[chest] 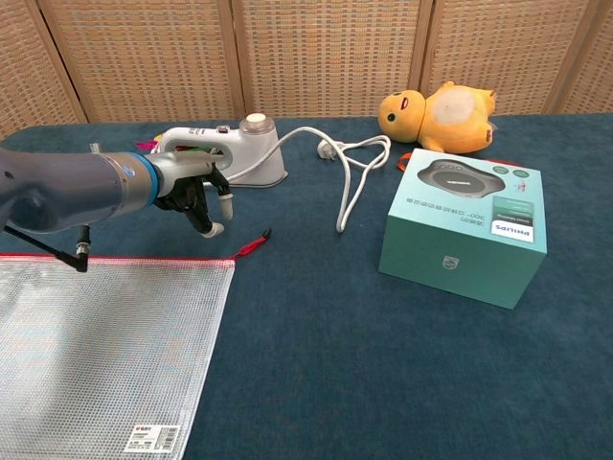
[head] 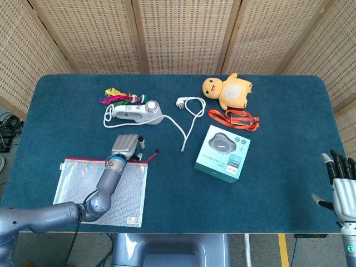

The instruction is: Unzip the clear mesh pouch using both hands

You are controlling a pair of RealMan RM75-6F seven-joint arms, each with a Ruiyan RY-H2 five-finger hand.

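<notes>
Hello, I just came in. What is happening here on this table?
The robot is about to unzip the clear mesh pouch, which lies flat and closed at the table's near left. Its left hand hovers just above the red zipper pull at the pouch's top right corner, fingers pointing down, not gripping it yet. The right hand waits open at the table's far right edge, touching nothing. The other objects are untouched.

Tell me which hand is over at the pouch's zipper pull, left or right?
The left hand, reaching across the clear mesh pouch to hover near its red zipper pull. The right hand sits at the table's far right edge, fingers spread, holding nothing.
</notes>
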